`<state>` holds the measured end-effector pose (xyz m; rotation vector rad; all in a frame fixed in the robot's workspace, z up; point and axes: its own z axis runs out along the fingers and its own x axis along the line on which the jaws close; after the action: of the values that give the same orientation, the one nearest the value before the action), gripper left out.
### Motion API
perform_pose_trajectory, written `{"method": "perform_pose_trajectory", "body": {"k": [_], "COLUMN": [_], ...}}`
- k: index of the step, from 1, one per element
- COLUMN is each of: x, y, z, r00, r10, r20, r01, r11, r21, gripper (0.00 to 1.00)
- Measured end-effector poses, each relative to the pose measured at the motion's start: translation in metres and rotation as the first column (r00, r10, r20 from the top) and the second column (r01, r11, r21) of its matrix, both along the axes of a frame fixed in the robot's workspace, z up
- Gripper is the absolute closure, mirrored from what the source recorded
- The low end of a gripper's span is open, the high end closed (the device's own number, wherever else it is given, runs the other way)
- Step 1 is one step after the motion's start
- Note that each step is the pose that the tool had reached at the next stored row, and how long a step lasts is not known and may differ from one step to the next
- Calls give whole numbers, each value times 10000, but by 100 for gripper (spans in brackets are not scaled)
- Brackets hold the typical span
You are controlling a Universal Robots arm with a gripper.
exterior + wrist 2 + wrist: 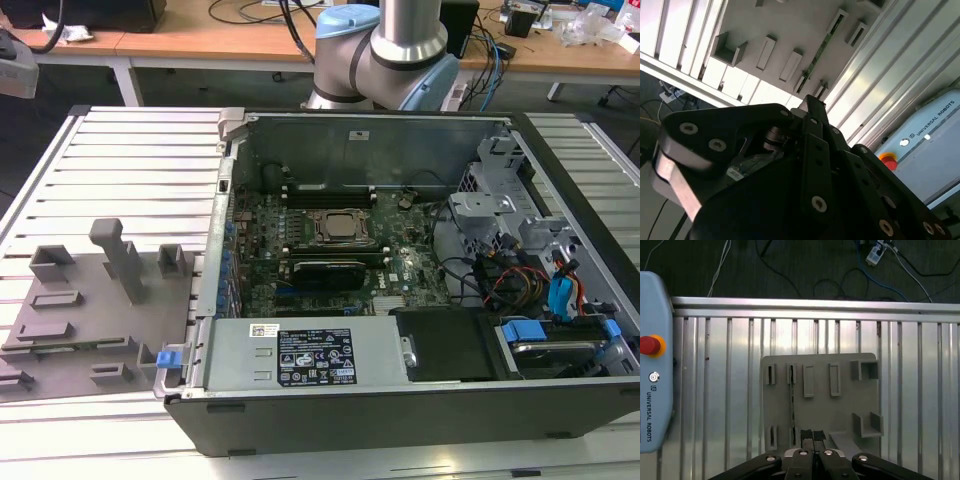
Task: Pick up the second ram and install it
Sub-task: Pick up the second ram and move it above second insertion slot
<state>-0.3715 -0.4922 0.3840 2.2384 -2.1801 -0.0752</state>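
Note:
The second ram (791, 407) is a thin green stick standing on edge in slotted holders on the grey fixture plate (840, 410). In the second wrist view the ram (822, 50) runs across the plate past the fingertip. In the exterior view the ram (75, 344) is a thin strip near the front of the plate (80, 290). My gripper (812, 435) hangs high above the plate, just beside the ram's near end, its two black pads pressed together with nothing between them. In the second wrist view the gripper (812, 107) is seen edge-on.
The open computer case (400, 400) lies at the exterior view's right of the plate, with black memory slots (325, 188) beside the processor (340, 226). A pale blue control box with a red button (650, 346) sits on the ribbed aluminium table (715, 390). Cables lie on the floor.

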Motion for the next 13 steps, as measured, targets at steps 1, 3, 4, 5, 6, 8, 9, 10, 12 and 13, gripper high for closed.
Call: {"method": "perform_pose_trajectory", "body": {"k": [1, 3, 4, 5, 6, 8, 9, 10, 12, 13], "x": [0, 0, 0, 0, 0, 0, 0, 0, 0, 0], "y": [0, 0, 0, 0, 0, 0, 0, 0, 0, 0], "z": [0, 0, 0, 0, 0, 0, 0, 0, 0, 0], "r00": [10000, 9996, 9993, 9989, 9987, 9983, 9983, 9983, 9983, 9983], "r10": [81, 267, 378, 461, 518, 590, 590, 590, 588, 587], "r20": [1, 0, 0, 0, 0, 0, 0, 0, 0, 0], "r01": [-81, -267, -378, -461, -518, -590, -590, -590, -588, -587], "r11": [10000, 9996, 9993, 9989, 9987, 9983, 9983, 9983, 9983, 9983], "r21": [1, 0, 1, 1, 0, 0, 0, 1, 0, 1], "gripper": [89, 89, 89, 89, 89, 89, 89, 89, 83, 76]}}
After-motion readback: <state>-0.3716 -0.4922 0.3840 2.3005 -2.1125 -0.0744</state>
